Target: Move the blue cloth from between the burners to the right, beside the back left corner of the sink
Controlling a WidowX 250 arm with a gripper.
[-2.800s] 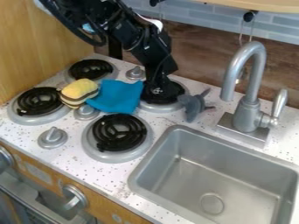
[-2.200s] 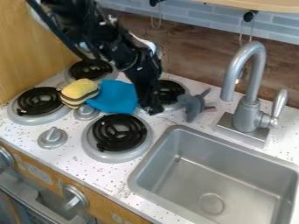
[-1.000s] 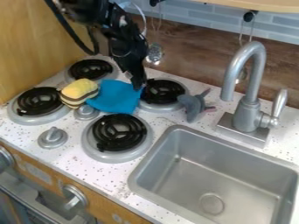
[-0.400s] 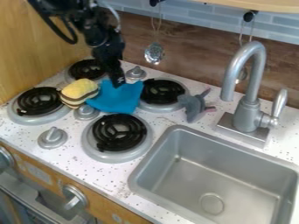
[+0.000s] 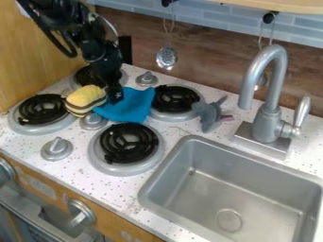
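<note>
Blue cloth (image 5: 137, 105) | seemingly under fingers (image 5: 114, 95) | yellow plush (image 5: 83, 97) beside | can't tell if open

The arm (image 5: 95, 45) is cut off above — blue cloth (image 5: 133, 104) partly hidden.

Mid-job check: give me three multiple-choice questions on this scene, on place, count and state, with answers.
1. Where is the claw?
A) Over the sink
B) At the blue cloth
C) Beside the faucet

2. How many coil burners?
A) Two
B) Three
C) Four

3. The metal spoon is:
A) Hanging
B) Lying on a burner
C) Standing in the sink

1 B: its tip is at the cloth's left part, near the yellow plush.
2 C: four black coils show.
3 A: it hangs below a black hook.
</note>
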